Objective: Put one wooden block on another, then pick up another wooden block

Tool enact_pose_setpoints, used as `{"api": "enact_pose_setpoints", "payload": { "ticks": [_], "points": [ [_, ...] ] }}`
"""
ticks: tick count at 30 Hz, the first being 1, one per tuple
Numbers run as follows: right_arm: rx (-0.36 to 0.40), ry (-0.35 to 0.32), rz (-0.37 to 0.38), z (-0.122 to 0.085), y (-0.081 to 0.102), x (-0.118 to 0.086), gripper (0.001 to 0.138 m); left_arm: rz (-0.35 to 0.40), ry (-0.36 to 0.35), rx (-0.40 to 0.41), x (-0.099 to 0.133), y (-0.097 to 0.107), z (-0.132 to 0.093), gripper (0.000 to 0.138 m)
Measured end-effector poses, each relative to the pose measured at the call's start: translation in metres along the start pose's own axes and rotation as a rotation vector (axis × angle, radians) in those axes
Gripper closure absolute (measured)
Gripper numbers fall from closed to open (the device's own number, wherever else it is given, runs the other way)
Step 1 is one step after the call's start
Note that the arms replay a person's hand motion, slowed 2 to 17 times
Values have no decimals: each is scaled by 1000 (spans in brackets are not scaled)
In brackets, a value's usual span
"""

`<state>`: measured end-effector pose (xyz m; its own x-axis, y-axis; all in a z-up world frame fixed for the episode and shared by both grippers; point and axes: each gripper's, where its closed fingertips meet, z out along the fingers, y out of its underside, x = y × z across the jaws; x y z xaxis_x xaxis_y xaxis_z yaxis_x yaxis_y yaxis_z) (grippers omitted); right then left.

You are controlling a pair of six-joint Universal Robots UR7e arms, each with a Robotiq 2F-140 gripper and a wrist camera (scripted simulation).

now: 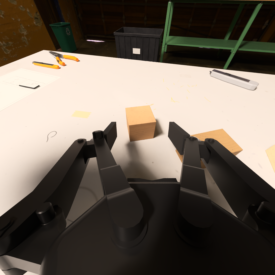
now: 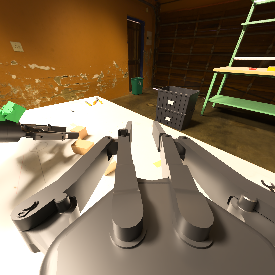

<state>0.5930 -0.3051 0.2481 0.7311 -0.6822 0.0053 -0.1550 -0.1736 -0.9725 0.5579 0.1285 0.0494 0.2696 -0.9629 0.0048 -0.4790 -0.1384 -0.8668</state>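
At frame centre, my left gripper [image 1: 142, 131] is spread wide w/ a wooden block [image 1: 140, 123] just ahead on the table [image 1: 89, 96]; right gripper [image 2: 142, 131] narrow, empty.

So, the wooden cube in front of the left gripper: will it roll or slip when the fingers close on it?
The wooden cube sits flat on the table, so it will probably slide, not roll. Its flat, parallel sides should suit the open left gripper. The matte, grainy wood looks rigid and not slippery, and probably light.
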Motion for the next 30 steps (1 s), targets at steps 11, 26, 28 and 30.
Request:
{"api": "enact_pose_setpoints", "payload": {
  "ticks": [11,26,28,30],
  "points": [
    [18,-7,11,-5,-2,4,102,-49,-22,19,6,-8,6,48],
    [37,-25,22,-11,-3,6,102,-78,-109,-18,0,-1,28,46],
    [39,-28,24,-12,-3,6,102,-78,-122,-22,-2,0,31,46],
    [40,-30,25,-12,-3,6,102,-77,-135,-26,-3,2,33,46]
  ]
}}
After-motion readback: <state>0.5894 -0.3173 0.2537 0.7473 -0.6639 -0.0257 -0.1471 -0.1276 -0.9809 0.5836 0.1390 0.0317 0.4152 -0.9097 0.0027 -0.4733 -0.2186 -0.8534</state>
